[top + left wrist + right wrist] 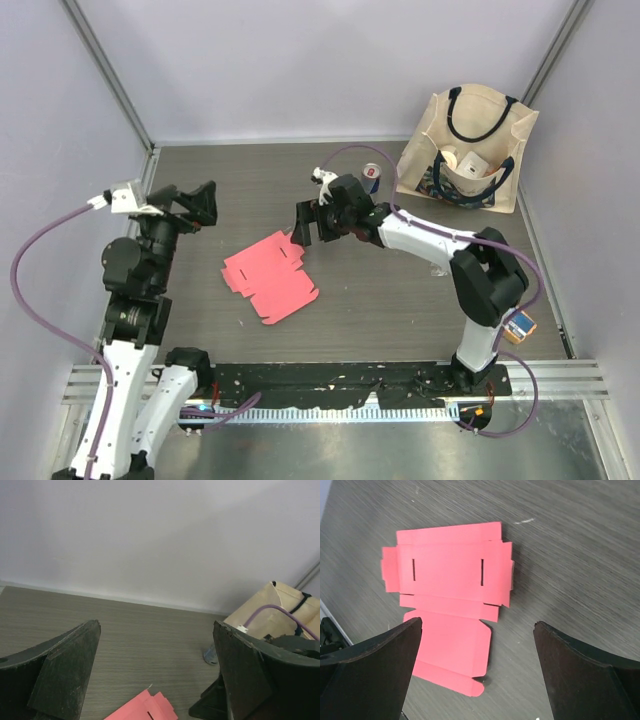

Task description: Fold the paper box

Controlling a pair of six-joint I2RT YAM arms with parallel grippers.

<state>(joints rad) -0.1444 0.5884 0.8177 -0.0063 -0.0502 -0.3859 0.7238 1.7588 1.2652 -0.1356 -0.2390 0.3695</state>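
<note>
The paper box is a pink-red card sheet lying flat and unfolded on the table, left of centre. In the right wrist view the paper box shows its tabs, creases and two slits. My right gripper is open and empty, hovering just beyond the sheet's far right corner. In its wrist view the right gripper has its jaws wide apart over the sheet's edge. My left gripper is open and empty, raised at the left, apart from the sheet. Only a corner of the paper box shows in the left wrist view.
A cream tote bag with black handles stands at the back right, holding a small white box. A drink can stands next to the bag. Grey walls close the back and sides. A small blue-orange item sits near the right arm.
</note>
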